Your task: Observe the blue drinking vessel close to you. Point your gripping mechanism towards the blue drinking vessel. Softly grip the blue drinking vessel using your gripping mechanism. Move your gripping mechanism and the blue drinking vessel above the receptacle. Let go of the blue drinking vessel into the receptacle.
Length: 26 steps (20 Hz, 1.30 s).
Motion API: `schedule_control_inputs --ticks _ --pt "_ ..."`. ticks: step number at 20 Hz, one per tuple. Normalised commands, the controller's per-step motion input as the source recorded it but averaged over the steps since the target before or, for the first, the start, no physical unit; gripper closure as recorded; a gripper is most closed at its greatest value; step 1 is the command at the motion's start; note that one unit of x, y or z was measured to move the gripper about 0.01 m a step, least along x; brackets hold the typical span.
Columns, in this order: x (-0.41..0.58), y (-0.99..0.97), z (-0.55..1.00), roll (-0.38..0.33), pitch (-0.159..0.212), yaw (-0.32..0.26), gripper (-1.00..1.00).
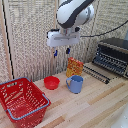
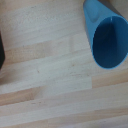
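A light-blue mug (image 1: 75, 84) with a loop handle stands upright on the wooden table, next to a small red bowl (image 1: 51, 82). In the wrist view the mug (image 2: 106, 36) shows from above, its open mouth in sight. My white gripper (image 1: 61, 52) hangs well above the table, up and to the exterior view's left of the mug, with its short dark fingers apart and empty. The red lattice basket (image 1: 22, 100) with a blue-grey rim handle sits at the exterior view's lower left. One dark fingertip shows at the wrist view's left edge.
An orange-yellow box (image 1: 74, 67) stands just behind the mug. A black toaster oven (image 1: 112, 56) with its door folded down sits at the exterior view's right. A slatted wall closes the back.
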Motion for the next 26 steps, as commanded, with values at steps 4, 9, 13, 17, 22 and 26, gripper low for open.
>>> schedule_control_inputs --ticks 4,9,13,17,22,26 --pt "-0.257 -0.65 -0.19 0.038 0.000 0.000 -1.00" --pt "-0.321 -0.72 -0.18 0.035 -0.001 -0.002 -1.00" --pt "-0.278 -0.70 -0.24 0.021 -0.001 -0.001 -1.00" --pt "-0.338 -0.43 -0.39 -0.005 0.003 0.000 -1.00" --pt "-0.322 -0.21 -0.52 -0.041 0.018 0.000 -1.00" --pt "-0.241 -0.18 -0.50 -0.051 0.049 0.000 -1.00"
